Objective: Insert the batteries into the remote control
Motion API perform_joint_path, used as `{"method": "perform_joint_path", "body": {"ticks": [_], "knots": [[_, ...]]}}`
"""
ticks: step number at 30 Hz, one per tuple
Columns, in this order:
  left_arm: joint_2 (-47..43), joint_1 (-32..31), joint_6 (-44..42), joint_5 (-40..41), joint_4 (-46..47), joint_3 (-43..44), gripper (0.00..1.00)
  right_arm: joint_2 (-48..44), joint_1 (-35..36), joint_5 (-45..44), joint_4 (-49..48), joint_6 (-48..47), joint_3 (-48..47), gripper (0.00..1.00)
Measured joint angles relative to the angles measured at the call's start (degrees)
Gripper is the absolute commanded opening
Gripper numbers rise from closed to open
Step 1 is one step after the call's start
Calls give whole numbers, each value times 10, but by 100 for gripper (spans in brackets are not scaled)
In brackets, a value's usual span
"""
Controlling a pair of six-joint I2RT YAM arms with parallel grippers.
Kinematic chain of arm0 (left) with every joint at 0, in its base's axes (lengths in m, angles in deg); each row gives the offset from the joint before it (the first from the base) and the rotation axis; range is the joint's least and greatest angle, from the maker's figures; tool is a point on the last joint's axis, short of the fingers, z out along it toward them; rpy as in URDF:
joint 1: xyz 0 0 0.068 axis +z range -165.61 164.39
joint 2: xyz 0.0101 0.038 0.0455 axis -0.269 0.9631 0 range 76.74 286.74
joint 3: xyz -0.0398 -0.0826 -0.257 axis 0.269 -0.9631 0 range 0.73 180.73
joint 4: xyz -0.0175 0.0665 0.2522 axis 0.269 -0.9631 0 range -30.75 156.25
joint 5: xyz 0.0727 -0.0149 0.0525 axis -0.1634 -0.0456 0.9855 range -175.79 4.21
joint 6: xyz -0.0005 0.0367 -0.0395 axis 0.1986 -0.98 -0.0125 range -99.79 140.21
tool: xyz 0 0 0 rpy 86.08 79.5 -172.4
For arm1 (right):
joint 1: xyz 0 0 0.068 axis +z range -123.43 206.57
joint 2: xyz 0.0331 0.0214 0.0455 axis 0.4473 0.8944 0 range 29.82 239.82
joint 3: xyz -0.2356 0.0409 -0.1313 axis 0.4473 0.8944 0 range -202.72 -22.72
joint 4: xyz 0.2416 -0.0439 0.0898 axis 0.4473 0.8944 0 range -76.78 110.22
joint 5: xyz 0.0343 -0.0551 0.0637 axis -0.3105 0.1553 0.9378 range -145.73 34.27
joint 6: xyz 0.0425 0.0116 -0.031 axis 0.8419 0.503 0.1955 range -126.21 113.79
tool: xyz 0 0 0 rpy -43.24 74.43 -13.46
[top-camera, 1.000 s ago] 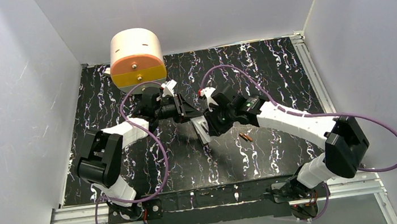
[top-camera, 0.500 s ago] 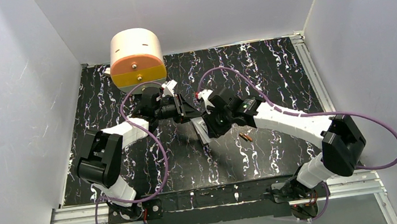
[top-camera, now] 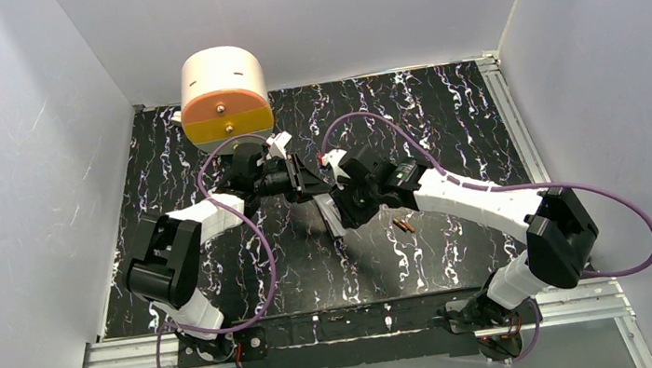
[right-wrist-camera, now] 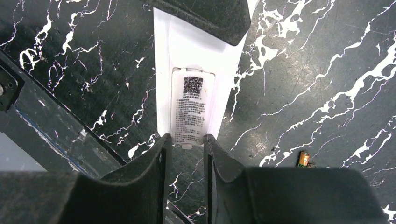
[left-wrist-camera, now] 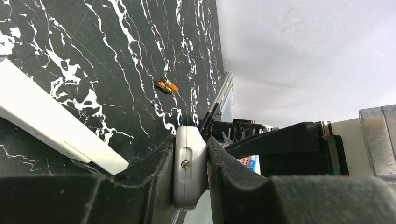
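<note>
My left gripper is shut on a small pale grey-white plastic body that shows only edge-on, with a seam and a screw. I take it for the remote control; its face is hidden. A longer white bar is held up off the table with a printed label panel facing up. My right gripper is over its near end, its fingers a narrow gap apart and holding it. Two copper-orange batteries lie on the table right of the bar. One of them shows in the right wrist view.
A round cream and orange container stands at the back left. The black marbled table is closed in by white walls on three sides. A metal rail runs along the front. Purple cables loop over both arms.
My right arm has crept a little to the left and away from its base, closer to the left gripper. The left arm, the bar and the batteries have not moved.
</note>
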Motion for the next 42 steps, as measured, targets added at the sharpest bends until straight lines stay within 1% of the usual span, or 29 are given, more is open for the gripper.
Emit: {"method": "perform_joint_path", "body": {"ticks": [7,23,28,35,42], "knots": [[0,0,-3,-6,0,0,0,10,2,2,7,0,-8,32],[0,-2,14,-1,0,0,0,42,2,1,45,-2,-44,43],[0,-3,22,-4,0,0,0,45,2,0,48,-2,-46,44],[0,-3,26,-11,-3,0,0,45,2,-1,55,-2,-49,51],[0,-3,30,-12,-8,0,0,45,2,-5,57,1,-52,56]]}}
